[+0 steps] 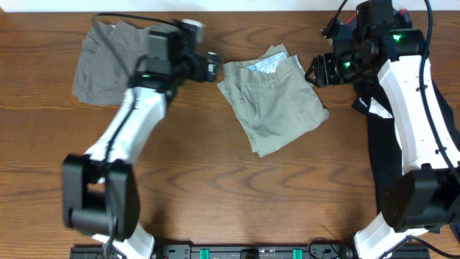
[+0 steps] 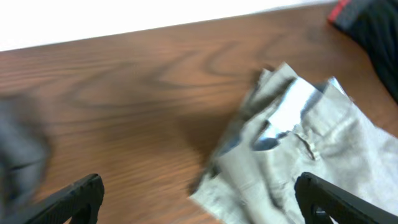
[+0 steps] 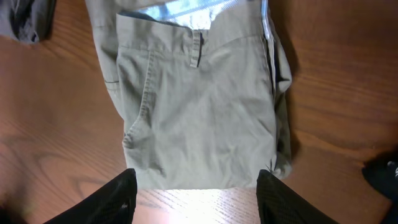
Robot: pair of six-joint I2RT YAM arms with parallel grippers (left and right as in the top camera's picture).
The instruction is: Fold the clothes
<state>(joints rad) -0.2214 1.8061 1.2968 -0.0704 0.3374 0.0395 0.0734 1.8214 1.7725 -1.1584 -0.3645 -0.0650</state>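
Left pincer: the left gripper (image 2: 199, 186) is seen with its jaws spread wide. Nothing is held between them.
Left pincer, position: it is held over the table (image 1: 215, 180), just beside the left edge of the khaki shorts (image 1: 273, 101). From the left wrist view, a corner of the waistband end is seen below and between the fingers.
Right pincer: the right gripper (image 3: 199, 186) is seen with its jaws parted, less widely than the left. Nothing is gripped.
Right pincer, position: it is held near the right side of the khaki shorts. In the right wrist view, one folded edge lies between the fingers.
Khaki shorts: they are laid folded in the middle of the table, slightly askew, with the waistband and pale lining turned toward the far edge. A belt loop and a pocket seam are shown.
Grey shorts (image 1: 108, 61): these are left folded at the far left of the table, well apart from the khaki pair and partly covered by the left arm.
Black garment (image 1: 368, 101): it is seen at the right edge, partly hidden beneath the right arm.
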